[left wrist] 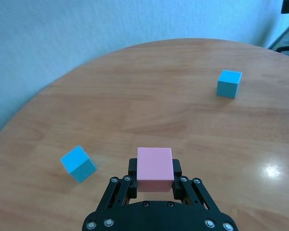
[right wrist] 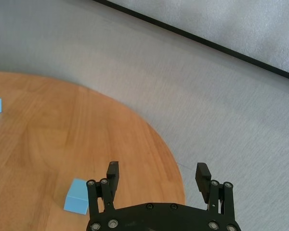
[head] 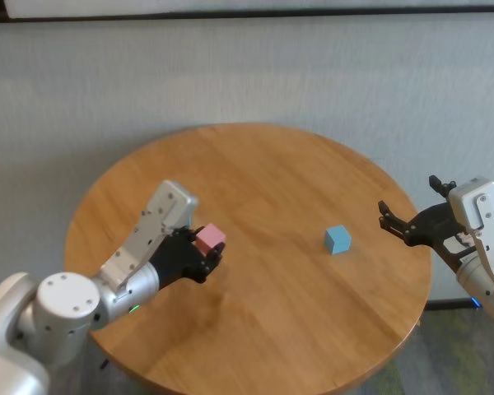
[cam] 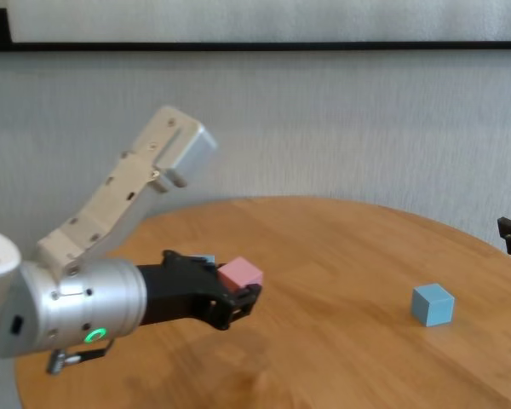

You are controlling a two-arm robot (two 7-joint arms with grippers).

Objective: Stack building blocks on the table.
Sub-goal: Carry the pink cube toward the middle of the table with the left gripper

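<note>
My left gripper (head: 212, 247) is shut on the pink block (head: 210, 237), holding it a little above the left part of the table (head: 272, 164). In the left wrist view the pink block (left wrist: 154, 168) sits between the fingers, with one blue block (left wrist: 78, 163) close by on the table and another blue block (left wrist: 229, 83) farther off. That farther blue block (head: 337, 239) lies on the right half of the table. My right gripper (head: 409, 200) hangs open and empty at the table's right edge; its wrist view shows the nearby blue block (right wrist: 77, 196) just left of the fingers.
The round wooden table (cam: 341, 256) stands on grey carpet before a pale wall. In the chest view the left arm (cam: 119, 213) reaches over the table's near left, and only a sliver of the blue block (cam: 206, 257) shows behind its gripper.
</note>
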